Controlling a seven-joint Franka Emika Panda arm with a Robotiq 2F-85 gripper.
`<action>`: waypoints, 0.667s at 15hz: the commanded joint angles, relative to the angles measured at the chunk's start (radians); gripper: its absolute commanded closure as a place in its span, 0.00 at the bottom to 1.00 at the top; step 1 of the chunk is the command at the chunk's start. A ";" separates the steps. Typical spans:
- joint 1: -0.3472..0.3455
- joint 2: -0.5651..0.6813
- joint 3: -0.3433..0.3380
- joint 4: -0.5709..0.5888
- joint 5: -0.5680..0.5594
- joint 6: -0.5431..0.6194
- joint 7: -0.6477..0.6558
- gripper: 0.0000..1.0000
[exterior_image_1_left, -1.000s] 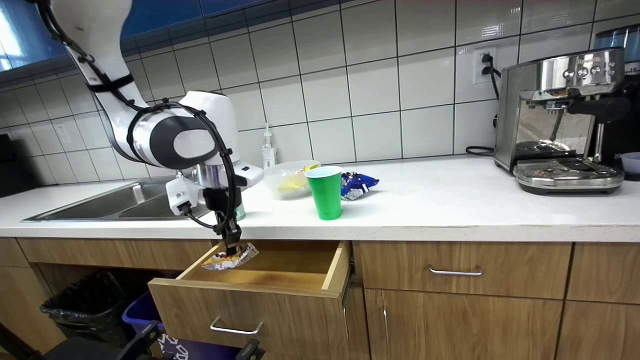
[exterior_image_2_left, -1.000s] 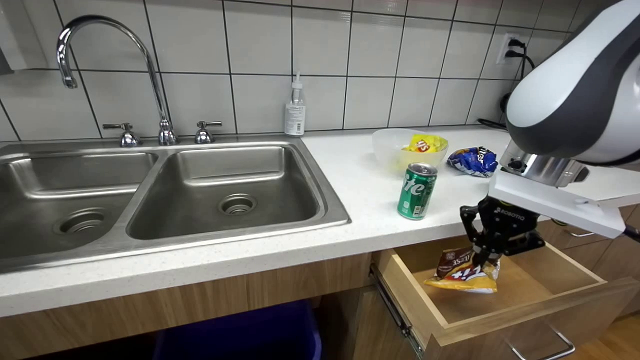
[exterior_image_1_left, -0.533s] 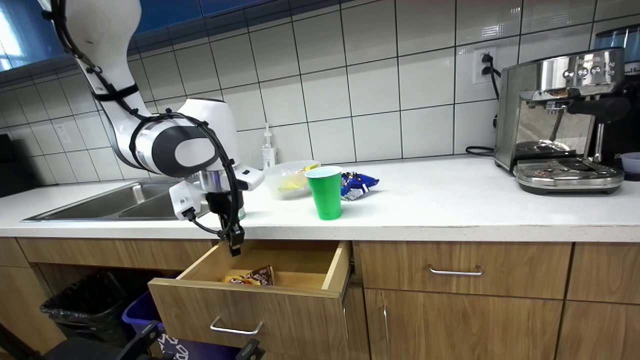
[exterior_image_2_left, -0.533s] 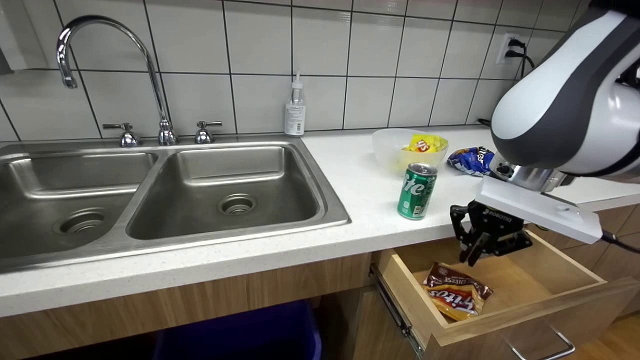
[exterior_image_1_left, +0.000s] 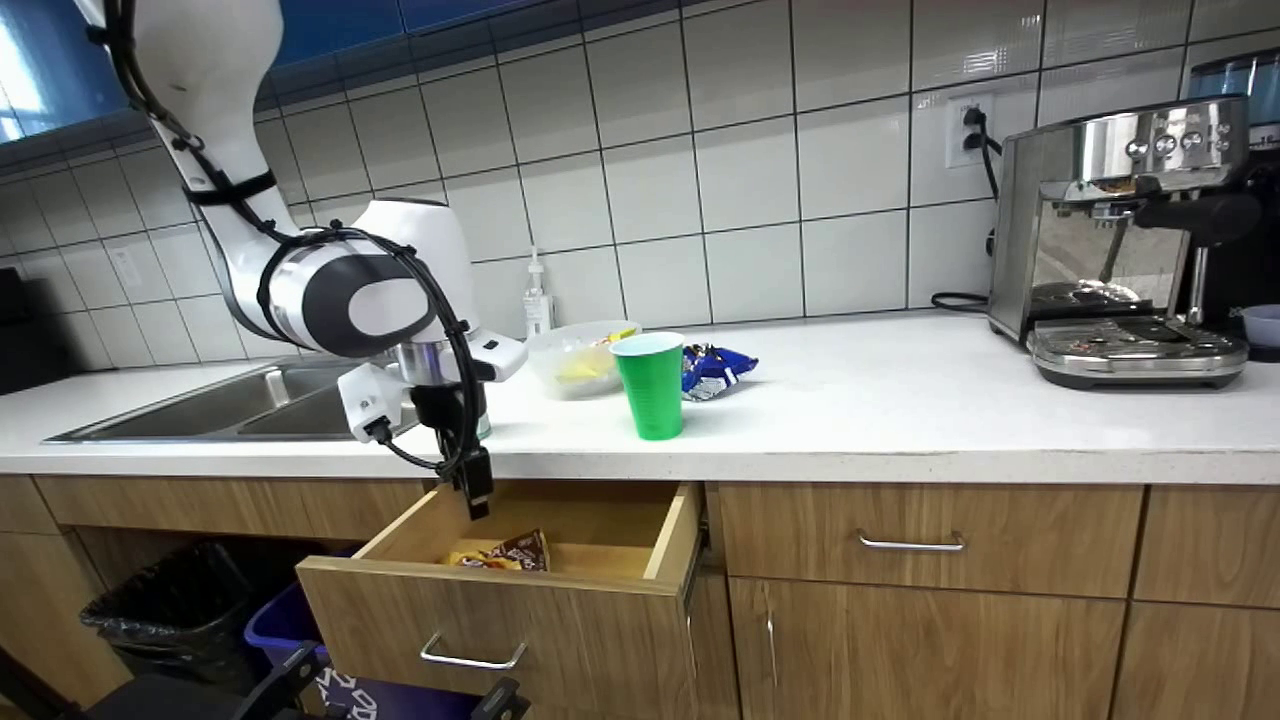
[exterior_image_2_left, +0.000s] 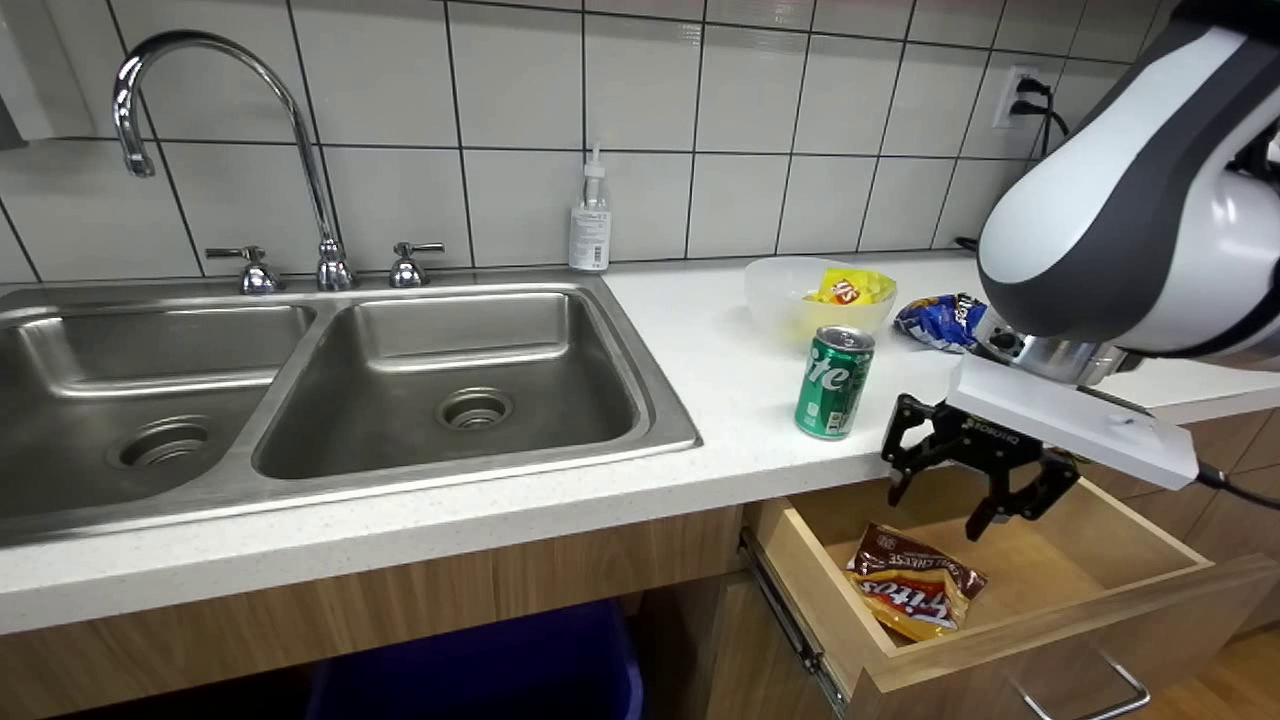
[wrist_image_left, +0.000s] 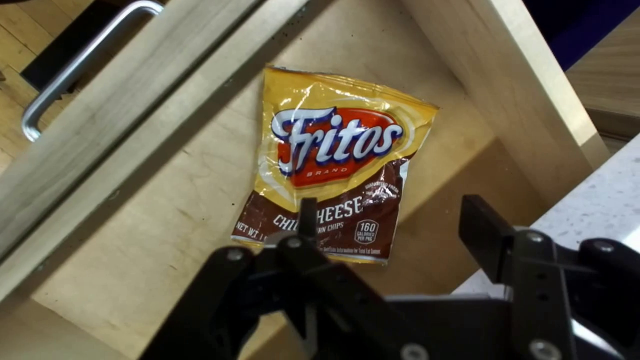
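Viewing remotely, I have my black two-fingered tool (exterior_image_2_left: 938, 510) spread apart, gripping nothing, above a yellow-and-brown foil chip bag (wrist_image_left: 340, 165) lying inside the pulled-out wooden drawer (exterior_image_2_left: 1050, 620). It should be light, soft, slippery, crushable; I'd pinch an end seam. It reads "Fritos Brand", "160 calories per pkg"; beyond, a green metal can (exterior_image_2_left: 835, 385) on the white table (exterior_image_2_left: 745, 400) shows "ite".

I'm standing in a kitchen: shiny steel double sink (exterior_image_2_left: 288, 392), curved silver tap (exterior_image_2_left: 305, 140) and boxy silver coffee machine (exterior_image_1_left: 1110, 240).
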 joint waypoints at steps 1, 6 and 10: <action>-0.021 -0.060 0.010 -0.016 -0.003 -0.047 -0.024 0.00; -0.012 -0.119 -0.012 -0.030 -0.031 -0.099 -0.018 0.00; -0.016 -0.152 -0.027 -0.023 -0.028 -0.086 -0.009 0.00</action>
